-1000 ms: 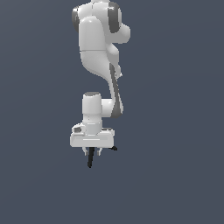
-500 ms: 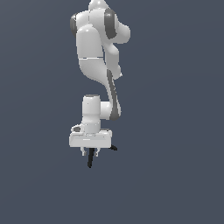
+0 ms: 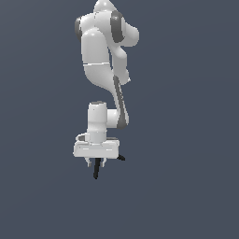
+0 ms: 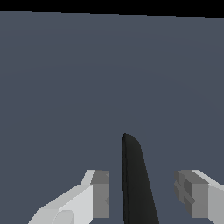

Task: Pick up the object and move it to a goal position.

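Observation:
The black spring clamp (image 3: 96, 171) rests on the surface under my white gripper (image 3: 96, 163). One thin handle points down below the fingers. The other handle sticks out sideways toward the exterior view's right. In the wrist view one black handle (image 4: 136, 179) runs between my two fingertips (image 4: 101, 192), with a narrow gap on each side of it. The clamp's head and red tip are hidden. The gripper (image 4: 142, 194) is open around the clamp and doesn't hold it. No goal marker shows in either view.
The white arm (image 3: 100, 51) rises above the gripper, folded at the elbow. Everything around it is a plain dark grey surface (image 3: 186, 186), with a black band at one edge of the wrist view.
The upper arm has shifted and turned a little. The gripper sits slightly lower. The clamp has stayed in the same place between the fingers.

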You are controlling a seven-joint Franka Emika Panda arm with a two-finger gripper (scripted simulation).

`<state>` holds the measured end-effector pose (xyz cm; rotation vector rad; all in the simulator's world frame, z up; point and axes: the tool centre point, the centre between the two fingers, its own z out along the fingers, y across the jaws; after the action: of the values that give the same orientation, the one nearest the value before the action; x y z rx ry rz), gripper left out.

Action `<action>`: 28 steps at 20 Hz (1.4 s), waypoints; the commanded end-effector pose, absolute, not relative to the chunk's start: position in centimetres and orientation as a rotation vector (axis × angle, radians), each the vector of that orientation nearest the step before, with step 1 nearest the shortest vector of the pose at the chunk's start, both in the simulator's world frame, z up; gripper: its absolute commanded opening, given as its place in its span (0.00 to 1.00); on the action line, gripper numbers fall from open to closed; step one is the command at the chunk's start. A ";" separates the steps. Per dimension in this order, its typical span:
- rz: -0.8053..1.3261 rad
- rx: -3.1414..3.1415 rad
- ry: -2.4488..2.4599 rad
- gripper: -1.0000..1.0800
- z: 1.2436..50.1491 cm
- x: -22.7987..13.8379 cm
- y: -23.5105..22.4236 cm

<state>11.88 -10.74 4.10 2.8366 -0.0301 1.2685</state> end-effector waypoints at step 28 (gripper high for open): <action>1.272 2.835 -0.030 0.00 2.3 14.0 -10.8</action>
<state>13.95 -10.82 2.20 2.8353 -0.0306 1.2712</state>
